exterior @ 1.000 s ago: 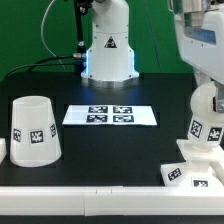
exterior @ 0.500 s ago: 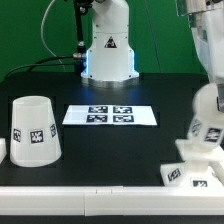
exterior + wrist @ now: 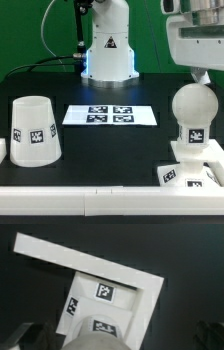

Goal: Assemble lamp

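The round bulb (image 3: 193, 106) stands upright by its tagged stem on the square stepped base (image 3: 188, 171) at the exterior view's right. My gripper (image 3: 198, 76) hangs just above the bulb, apart from it. In the wrist view the bulb (image 3: 98, 335) lies below, between my two fingers (image 3: 30, 335), which stand wide apart with dark gaps on both sides, so the gripper (image 3: 120, 337) is open and empty. The base (image 3: 105, 286) shows there with its tags. The cone shade (image 3: 33, 129) stands alone at the exterior view's left.
The marker board (image 3: 110, 115) lies flat in the middle of the black table. The robot's white pedestal (image 3: 108, 48) stands behind it. The table's pale front edge (image 3: 100, 200) runs along the near side.
My gripper has let go of the bulb. The bulb now shows whole, standing on the base. The shade has not moved.
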You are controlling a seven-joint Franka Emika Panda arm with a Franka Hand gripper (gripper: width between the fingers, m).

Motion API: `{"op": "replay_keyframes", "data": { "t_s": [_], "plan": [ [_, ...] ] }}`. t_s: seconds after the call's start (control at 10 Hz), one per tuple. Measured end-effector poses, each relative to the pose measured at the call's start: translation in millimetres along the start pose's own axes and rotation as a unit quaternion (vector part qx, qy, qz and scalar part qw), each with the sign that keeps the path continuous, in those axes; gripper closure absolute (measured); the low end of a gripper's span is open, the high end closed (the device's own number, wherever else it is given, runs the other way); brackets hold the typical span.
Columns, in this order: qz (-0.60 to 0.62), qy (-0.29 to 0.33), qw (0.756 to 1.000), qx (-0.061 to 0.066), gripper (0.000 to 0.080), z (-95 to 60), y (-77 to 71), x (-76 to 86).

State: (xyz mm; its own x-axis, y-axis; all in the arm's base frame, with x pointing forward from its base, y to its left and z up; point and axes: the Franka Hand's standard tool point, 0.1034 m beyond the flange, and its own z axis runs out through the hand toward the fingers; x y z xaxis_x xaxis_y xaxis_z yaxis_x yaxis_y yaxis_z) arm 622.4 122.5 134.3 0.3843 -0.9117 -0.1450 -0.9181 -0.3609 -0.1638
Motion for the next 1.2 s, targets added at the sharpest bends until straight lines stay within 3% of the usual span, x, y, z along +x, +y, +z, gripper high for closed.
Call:
{"op": "replay_keyframes", "data": {
  "t_s": [0.2,0.3,0.4,0.5,0.7,1.0,1.2],
  "plan": [
    [-0.067,0.000,0.998,-0.001,0.0100,0.1,0.4,-0.2],
    [-0.150,-0.003,0.988,-0.024,0.0100,-0.3,4.6,-1.9],
    [-0.217,-0.006,0.976,-0.028,0.0100,-2.9,4.6,1.4],
    [-0.265,-0.006,0.964,-0.029,0.0100,-3.3,7.7,6.9],
    [-0.323,-0.006,0.946,-0.038,0.0100,-3.3,19.8,2.1],
    [-0.378,-0.006,0.925,-0.038,0.0100,-6.6,23.3,-1.2],
    [-0.378,-0.007,0.925,-0.040,0.0100,-6.9,23.9,-1.7]
  ]
}}
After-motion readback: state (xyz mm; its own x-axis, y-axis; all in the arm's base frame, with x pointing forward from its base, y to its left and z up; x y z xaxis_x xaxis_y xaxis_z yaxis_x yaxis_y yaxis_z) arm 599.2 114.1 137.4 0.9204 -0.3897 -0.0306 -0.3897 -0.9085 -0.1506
